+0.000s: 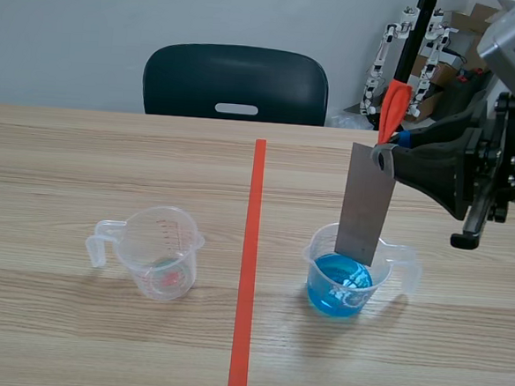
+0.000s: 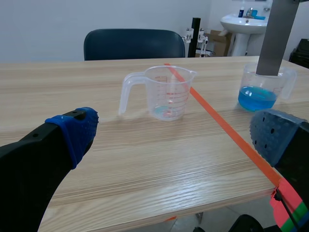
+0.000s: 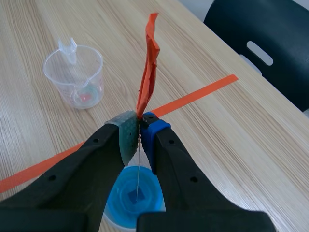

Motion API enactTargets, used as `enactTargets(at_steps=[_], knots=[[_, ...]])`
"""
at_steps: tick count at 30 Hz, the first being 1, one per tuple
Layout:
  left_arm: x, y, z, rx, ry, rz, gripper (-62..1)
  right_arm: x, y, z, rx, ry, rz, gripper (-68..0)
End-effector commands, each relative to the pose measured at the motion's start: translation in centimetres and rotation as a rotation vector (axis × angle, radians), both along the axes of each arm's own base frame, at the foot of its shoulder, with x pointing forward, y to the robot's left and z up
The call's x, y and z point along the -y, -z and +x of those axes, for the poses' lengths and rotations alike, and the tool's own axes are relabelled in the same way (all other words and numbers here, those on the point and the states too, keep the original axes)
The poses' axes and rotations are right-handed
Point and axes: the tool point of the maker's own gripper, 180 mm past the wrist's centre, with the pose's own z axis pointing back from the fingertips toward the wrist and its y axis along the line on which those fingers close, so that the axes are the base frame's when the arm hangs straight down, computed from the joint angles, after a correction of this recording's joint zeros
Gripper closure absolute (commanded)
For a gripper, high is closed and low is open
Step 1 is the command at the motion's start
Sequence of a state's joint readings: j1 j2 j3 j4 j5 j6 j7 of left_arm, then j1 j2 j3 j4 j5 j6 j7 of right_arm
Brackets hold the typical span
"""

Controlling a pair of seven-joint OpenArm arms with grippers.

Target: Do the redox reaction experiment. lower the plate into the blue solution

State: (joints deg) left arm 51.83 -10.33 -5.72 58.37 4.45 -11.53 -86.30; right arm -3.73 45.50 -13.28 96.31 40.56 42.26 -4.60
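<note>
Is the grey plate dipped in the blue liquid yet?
Not yet dipped: the plate hangs upright by its orange ribbon from the right gripper, its lower edge inside the cup but short of the blue solution.

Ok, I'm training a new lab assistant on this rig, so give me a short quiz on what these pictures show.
1. True or false: the left hand is shut on the plate.
2. Relative to the cup of blue solution, the plate's lower end is: A far off to one side; B inside the rim; C underneath it.
3. Fill in: the right hand holds the plate by its ___ strip.
Key: 1 false, it is open and holds nothing; 2 B; 3 orange.
</note>
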Motion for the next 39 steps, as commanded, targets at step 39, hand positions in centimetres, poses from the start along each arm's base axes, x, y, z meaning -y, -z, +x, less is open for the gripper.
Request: enactTargets(at_steps=[39], knots=[[-0.3,-0.8,0.1,0.067,-0.013,0.045,-62.3,0.7,6.6,-0.4,0.068,-0.018,-0.026,-0.6]])
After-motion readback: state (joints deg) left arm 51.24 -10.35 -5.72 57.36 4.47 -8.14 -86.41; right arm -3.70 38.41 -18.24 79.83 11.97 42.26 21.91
